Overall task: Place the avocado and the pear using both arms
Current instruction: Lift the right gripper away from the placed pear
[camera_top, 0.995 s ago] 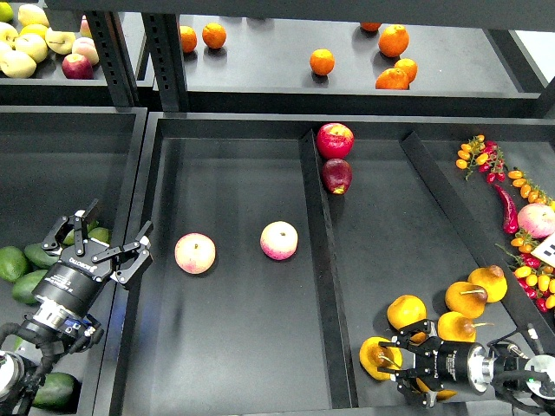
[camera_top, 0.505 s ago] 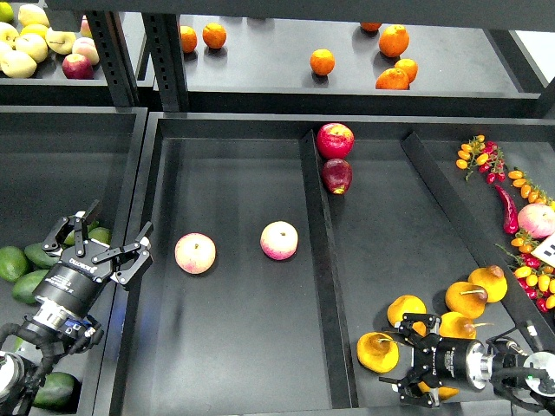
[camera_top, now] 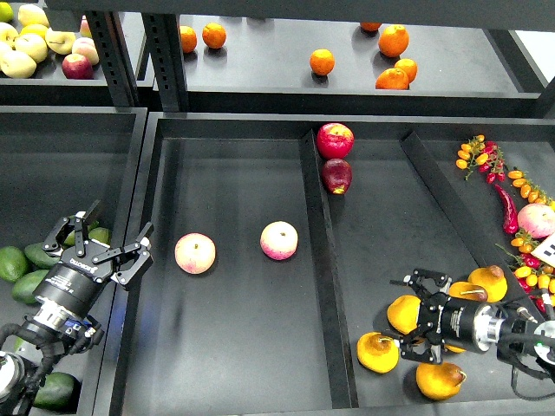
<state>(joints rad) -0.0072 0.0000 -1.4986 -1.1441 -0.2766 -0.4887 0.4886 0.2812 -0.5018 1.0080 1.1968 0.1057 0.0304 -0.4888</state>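
Several dark green avocados (camera_top: 35, 256) lie in the left bin. My left gripper (camera_top: 113, 228) is open and empty, hovering at that bin's right wall, just right of one avocado (camera_top: 83, 235). Several yellow-orange pears lie in the front right compartment. My right gripper (camera_top: 409, 316) is open, its fingers spread on either side of one pear (camera_top: 403, 312). I cannot tell if they touch it. Other pears lie at the front (camera_top: 378, 353) (camera_top: 440, 380) and behind the gripper (camera_top: 488, 282).
Two pink-yellow peaches (camera_top: 195, 253) (camera_top: 279, 240) lie in the middle tray. Two red apples (camera_top: 335, 140) sit by the divider (camera_top: 319, 260). Chillies and small tomatoes (camera_top: 512, 195) fill the right bin. Oranges (camera_top: 322, 61) and apples (camera_top: 35, 43) are on the rear shelf.
My right gripper has moved away from the front edge, up to a pear farther back. The pears near it lie about where they were, one at the front now in full view. The left arm has not moved.
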